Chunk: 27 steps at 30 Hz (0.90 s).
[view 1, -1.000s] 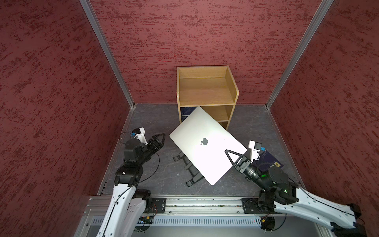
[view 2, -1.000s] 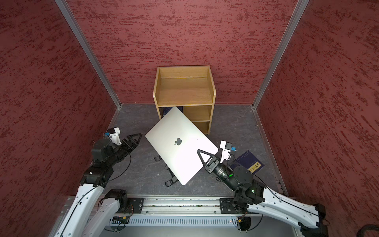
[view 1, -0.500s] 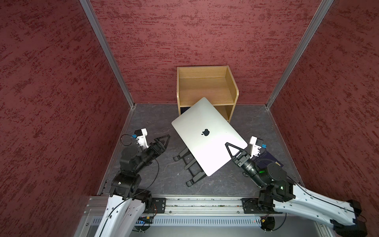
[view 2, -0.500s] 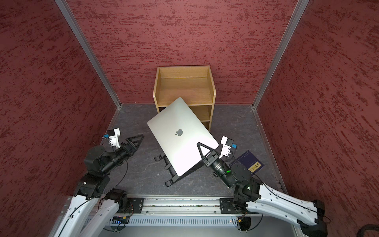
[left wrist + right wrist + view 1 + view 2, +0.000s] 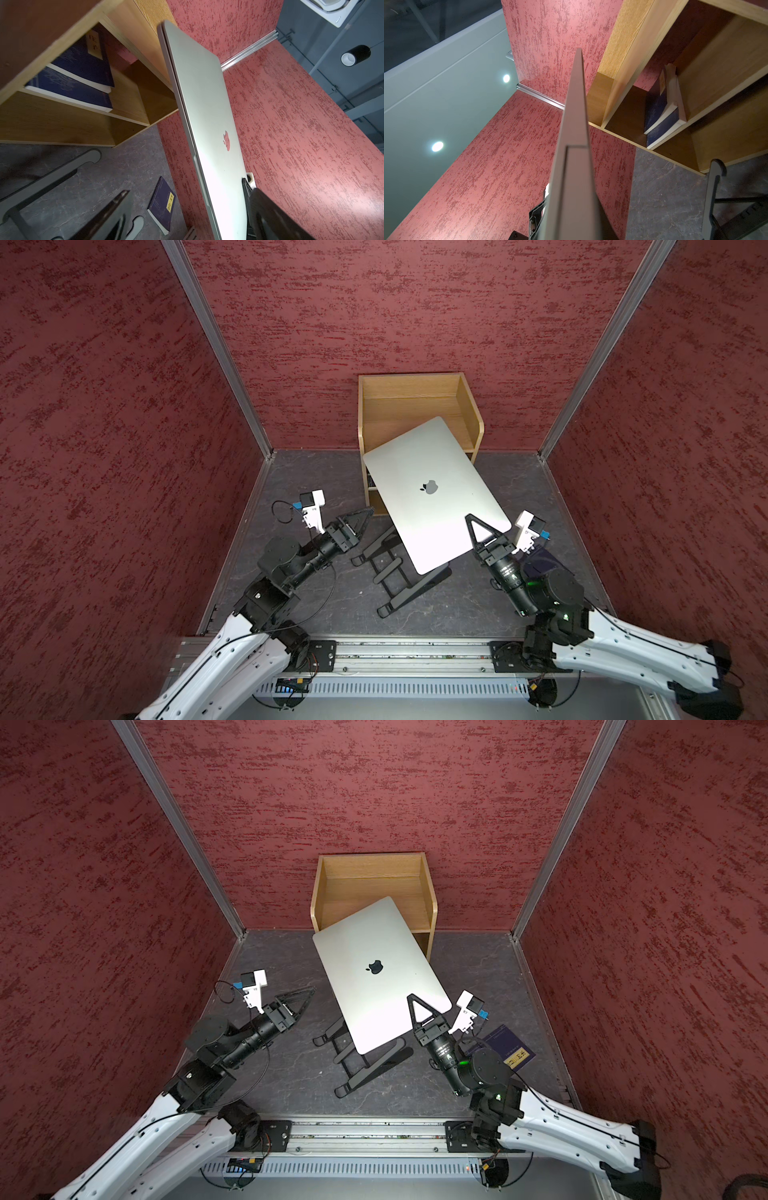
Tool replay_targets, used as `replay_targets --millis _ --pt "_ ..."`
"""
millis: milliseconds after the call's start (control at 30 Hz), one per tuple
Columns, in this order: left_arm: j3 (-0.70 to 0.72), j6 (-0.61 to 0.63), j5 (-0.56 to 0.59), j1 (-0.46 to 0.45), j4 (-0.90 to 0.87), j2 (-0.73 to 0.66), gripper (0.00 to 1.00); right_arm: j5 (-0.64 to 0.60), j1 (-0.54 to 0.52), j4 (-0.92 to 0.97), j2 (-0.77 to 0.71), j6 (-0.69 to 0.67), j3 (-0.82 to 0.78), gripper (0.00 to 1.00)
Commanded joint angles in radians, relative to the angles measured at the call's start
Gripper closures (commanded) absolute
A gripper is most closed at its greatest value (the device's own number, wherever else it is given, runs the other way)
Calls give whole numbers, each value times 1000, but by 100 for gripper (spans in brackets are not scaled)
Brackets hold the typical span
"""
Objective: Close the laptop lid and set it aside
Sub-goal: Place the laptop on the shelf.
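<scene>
The laptop (image 5: 432, 497) hangs tilted over the black folding stand (image 5: 395, 576), its far corner in front of the wooden bookshelf (image 5: 469, 406). The laptop lid (image 5: 207, 99) is down flat against the base. The right gripper (image 5: 473, 524) pinches one near edge, its fingers clamped above and below. From here I cannot tell whether the low corner touches the stand. The left gripper (image 5: 368, 512) is moving in beside the long left edge, fingers spread and empty. It looks a stiff, smooth, weighty slab, so held at one edge it likely wants to twist and slip. A second hold on that free long edge seems wise.
</scene>
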<state>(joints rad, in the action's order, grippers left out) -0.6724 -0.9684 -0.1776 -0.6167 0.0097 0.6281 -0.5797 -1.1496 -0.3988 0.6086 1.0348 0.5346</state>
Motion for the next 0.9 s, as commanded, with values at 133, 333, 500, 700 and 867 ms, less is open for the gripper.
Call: replay_targets --millis 133,333,500,700,867 --pt "-83 86 118 -123 169 152 9 -88 -3 -321 136 -3 187 100" --pt "-120 84 145 -128 179 216 9 -124 4 -422 275 -86 286 100" --pt "-155 82 155 -126 162 242 9 -153 31 -407 361 -94 370 100" --pt "-191 67 200 -118 141 255 9 -163 113 -325 446 20 441 100" --pt "-234 62 240 -94 77 257 9 -149 187 -266 505 133 476 100"
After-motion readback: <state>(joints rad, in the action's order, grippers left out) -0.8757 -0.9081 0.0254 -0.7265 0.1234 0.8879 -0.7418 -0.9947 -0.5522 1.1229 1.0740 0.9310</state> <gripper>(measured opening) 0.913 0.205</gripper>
